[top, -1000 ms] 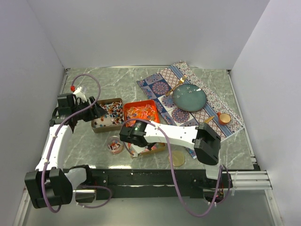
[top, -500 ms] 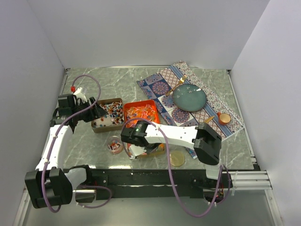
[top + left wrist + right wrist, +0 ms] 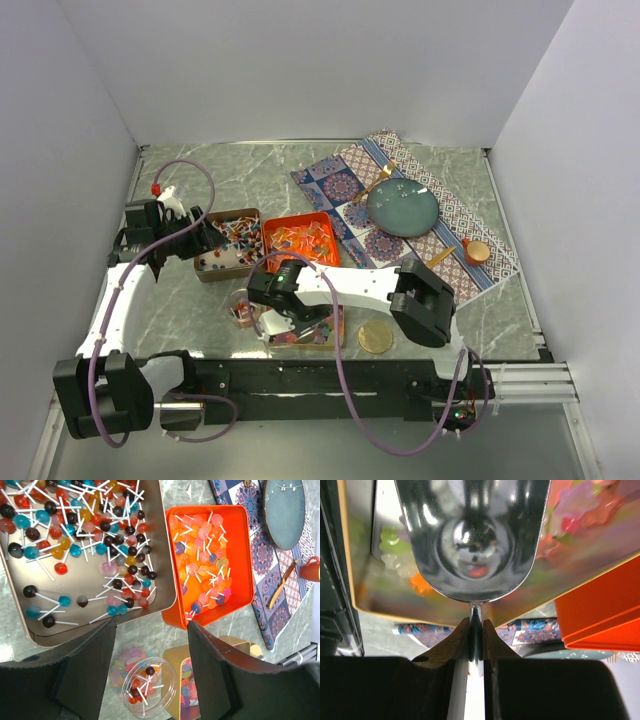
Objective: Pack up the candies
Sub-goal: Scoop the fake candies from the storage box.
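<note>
The candies point(image 3: 90, 545) are sorted into four lots. Round lollipops on white sticks, red, blue, yellow and dark, are scattered loosely across the tan tin point(image 3: 75, 630) at the left. Pastel pink, orange and yellow ones are heaped in the orange tin point(image 3: 242, 555) to its right. A few are held in the clear cup point(image 3: 127, 700) nearer. Green, orange and pink jellies, partly blurred, are piled in the gold tin point(image 3: 172, 662) just right of the cup.

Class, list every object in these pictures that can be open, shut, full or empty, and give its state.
left claw, open, holding nothing
right claw, shut on the scoop handle
tan tin, open, holds lollipops
orange tin, open, holds lollipops
clear jar, open, partly filled
gold tin, open, holds jelly candies
gold lid, off, lying flat
</note>
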You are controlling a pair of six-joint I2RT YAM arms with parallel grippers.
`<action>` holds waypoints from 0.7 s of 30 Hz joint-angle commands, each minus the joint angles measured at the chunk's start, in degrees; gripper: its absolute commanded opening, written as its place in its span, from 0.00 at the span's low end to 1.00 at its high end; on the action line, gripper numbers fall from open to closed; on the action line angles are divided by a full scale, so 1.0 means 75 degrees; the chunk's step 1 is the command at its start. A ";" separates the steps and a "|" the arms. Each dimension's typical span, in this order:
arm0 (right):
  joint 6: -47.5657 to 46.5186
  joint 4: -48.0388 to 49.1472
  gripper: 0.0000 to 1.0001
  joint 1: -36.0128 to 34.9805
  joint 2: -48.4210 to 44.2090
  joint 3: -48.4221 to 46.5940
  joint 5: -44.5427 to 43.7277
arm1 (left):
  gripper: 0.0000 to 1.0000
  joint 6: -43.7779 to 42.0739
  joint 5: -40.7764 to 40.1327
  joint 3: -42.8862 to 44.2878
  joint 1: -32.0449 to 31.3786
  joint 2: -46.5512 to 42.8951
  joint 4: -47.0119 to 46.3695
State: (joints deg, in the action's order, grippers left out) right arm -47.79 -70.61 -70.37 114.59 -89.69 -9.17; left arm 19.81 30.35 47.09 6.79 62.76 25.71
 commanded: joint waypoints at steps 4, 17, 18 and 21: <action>0.0547 0.0437 0.00 -0.0051 0.0226 -0.0416 0.0706 | 0.65 -0.0017 -0.0191 0.0096 0.0021 -0.0142 -0.0195; 0.1016 0.1679 0.00 0.0101 0.0028 0.0133 0.2065 | 0.65 -0.0146 -0.0402 0.0155 0.0033 -0.0072 -0.0054; 0.1051 0.1808 0.00 0.0159 -0.0055 0.0308 0.2263 | 0.65 -0.0134 -0.0414 0.0143 0.0033 -0.0071 -0.0077; 0.1157 0.2230 0.00 0.0405 -0.0219 0.0439 0.2862 | 0.65 -0.0134 -0.0484 0.0166 0.0033 -0.0001 -0.0100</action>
State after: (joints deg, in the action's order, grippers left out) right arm -40.93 -61.01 -68.93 116.11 -88.05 3.57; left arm 19.31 27.77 47.09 6.83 62.74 25.96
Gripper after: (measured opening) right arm 0.176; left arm 0.651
